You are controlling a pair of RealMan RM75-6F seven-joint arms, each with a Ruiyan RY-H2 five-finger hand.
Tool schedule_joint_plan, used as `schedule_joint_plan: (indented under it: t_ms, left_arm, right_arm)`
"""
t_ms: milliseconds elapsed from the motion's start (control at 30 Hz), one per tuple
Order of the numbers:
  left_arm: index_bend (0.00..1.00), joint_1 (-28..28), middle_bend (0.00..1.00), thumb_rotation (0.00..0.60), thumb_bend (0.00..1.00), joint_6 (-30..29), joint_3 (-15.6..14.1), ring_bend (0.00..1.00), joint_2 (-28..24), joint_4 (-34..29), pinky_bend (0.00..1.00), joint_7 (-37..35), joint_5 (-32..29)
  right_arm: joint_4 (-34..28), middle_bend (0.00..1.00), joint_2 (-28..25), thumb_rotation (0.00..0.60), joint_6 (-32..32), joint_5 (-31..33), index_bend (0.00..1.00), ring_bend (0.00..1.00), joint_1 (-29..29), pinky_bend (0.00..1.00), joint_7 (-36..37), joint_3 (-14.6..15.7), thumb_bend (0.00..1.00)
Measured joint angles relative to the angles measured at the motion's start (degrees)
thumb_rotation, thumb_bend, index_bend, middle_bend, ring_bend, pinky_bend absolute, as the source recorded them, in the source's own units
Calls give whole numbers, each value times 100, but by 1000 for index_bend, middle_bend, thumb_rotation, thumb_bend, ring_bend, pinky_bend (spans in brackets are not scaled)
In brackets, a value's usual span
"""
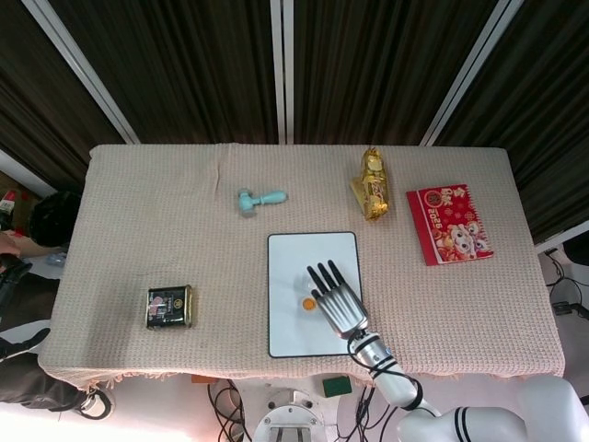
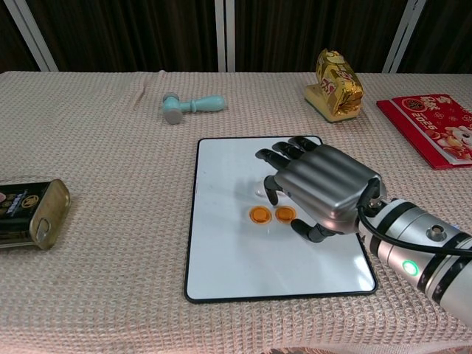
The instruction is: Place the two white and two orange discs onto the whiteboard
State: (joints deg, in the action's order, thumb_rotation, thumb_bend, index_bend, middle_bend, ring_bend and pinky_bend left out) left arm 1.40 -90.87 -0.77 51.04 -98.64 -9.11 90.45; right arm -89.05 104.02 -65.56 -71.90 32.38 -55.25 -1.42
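The whiteboard lies flat in the middle of the table. Two orange discs rest side by side on it; the head view shows one orange disc. A faint white disc lies on the board just beyond them, by the fingertips. I cannot see a second white disc. My right hand hovers over the board's right half, palm down, fingers apart and slightly bent, holding nothing. The left hand shows at the left edge of the head view.
A teal mallet lies behind the board, a gold packet at the back right, a red booklet at the far right. A dark tin lies at the left edge.
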Motion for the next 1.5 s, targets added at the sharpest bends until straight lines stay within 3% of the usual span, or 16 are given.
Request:
schedule_joint_plan:
  t_ms: [1500]
  left_arm:
    - [119, 13, 142, 600, 101, -8, 10, 2, -7, -2, 118, -22, -32]
  right_arm:
    - [209, 0, 181, 600, 44, 19, 443, 0, 36, 0, 119, -43, 364]
